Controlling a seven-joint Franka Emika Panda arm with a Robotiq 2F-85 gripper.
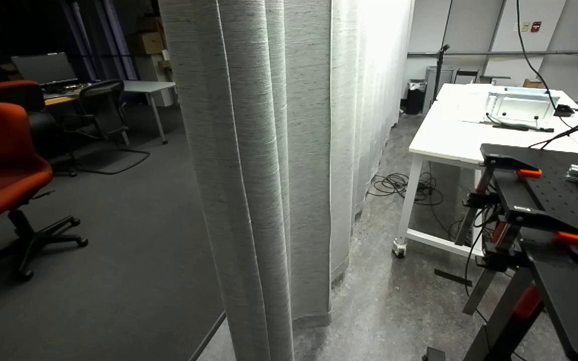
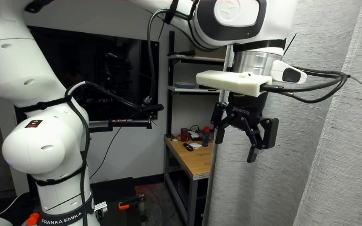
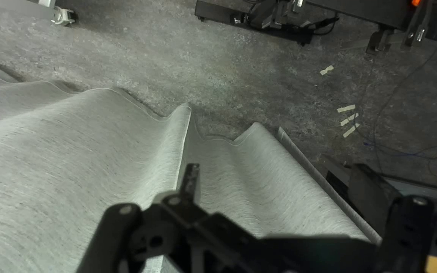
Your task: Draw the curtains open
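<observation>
At my left the white arm (image 2: 47,142) stands and reaches across past the wooden table (image 2: 194,160), presumably because the pulling must be done over there. Then comes the tool (image 2: 236,147), pointing down, its fingers (image 2: 253,153) spread well apart and apparently gripping nothing, ready, I'd guess, to pinch. Farthest right hang the curtains (image 2: 289,179), just behind the tool; whether they touch it I can't tell.
</observation>
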